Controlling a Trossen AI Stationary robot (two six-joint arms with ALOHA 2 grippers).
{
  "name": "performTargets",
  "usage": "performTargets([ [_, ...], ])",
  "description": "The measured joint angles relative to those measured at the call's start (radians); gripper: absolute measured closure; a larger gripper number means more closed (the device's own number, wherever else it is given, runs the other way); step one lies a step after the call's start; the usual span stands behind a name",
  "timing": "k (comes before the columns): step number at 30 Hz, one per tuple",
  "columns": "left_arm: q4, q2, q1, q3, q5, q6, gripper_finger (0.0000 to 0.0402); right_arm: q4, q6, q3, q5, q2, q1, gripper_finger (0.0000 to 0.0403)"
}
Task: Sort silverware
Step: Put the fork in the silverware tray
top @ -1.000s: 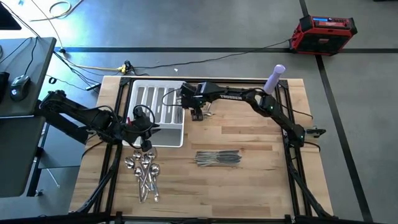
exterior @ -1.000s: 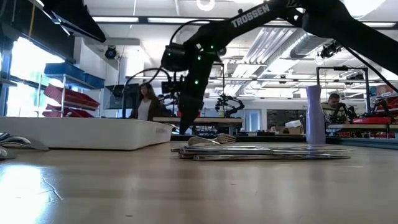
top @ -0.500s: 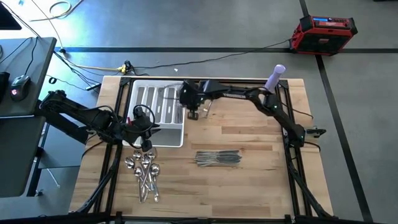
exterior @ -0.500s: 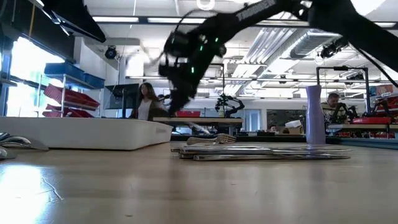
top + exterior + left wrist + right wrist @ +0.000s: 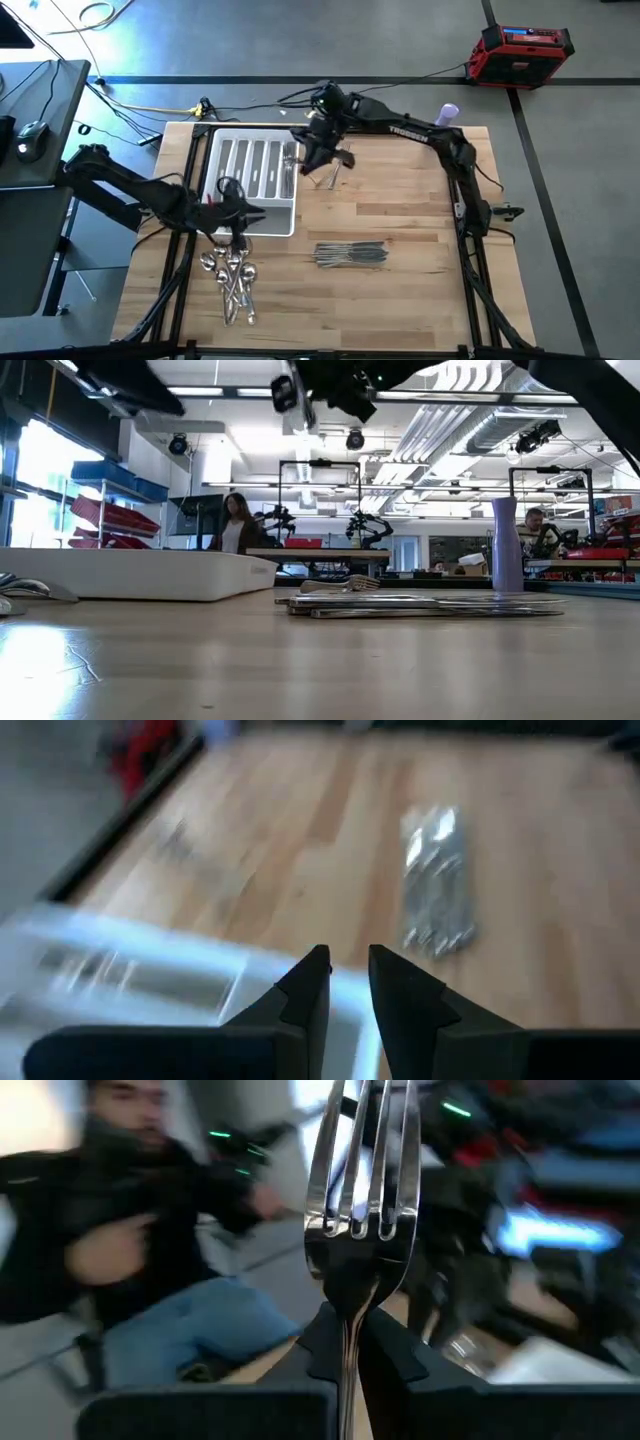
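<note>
Right now the right gripper (image 5: 348, 1342) is clamped on the handle of a single fork (image 5: 357, 1190), tines pointing away from the wrist, and the high view puts it raised above the far edge of the table (image 5: 400, 215), just beside the white tray (image 5: 252, 222). A second fork (image 5: 334, 172) seems to lie on the wood below it.

To do this step well, the fork should travel level over the tray wall and be lined up lengthwise with a slot before the fingers part. Lowering it close to the tray floor first would probably stop it bouncing into a neighbouring compartment. The grip is narrow and near the fork's neck, so a slow wrist turn is the safer choice.

The left gripper (image 5: 347, 982) hangs over the near corner of the tray, next to the spoons. Its fingers stand a little apart with nothing between them.

Counts, as far as they can be made:
- One fork is in the air.
- One fork is possibly on the table below it.
- One bundle of knives (image 5: 350, 254) lies mid-table, perhaps five or six, though they overlap too tightly to be sure.
- One heap of spoons (image 5: 231, 275) lies near the front-left, roughly six.
- Several pieces already lie in the tray's long slots, too glary to number.
</note>
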Motion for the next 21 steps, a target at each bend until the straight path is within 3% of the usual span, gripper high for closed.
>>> performTargets([
  [4,0.501,0.004,0.054,-0.134,0.069,0.251,0.0343,0.02,-0.117,0.0,-0.107,0.001,0.114,0.0402],
  [7,0.709,0.003,0.114,-0.186,0.158,0.306,0.0343,0.028,-0.181,0.0,-0.11,0.001,0.168,0.0403],
  [14,0.873,0.057,0.246,-0.201,0.526,0.192,0.0307,0.072,-0.197,0.0,-0.014,0.002,0.247,0.0403],
  [21,0.976,0.244,0.258,-0.188,0.565,0.15,0.0235,0.143,-0.186,0.0,0.167,0.002,0.271,0.0403],
])
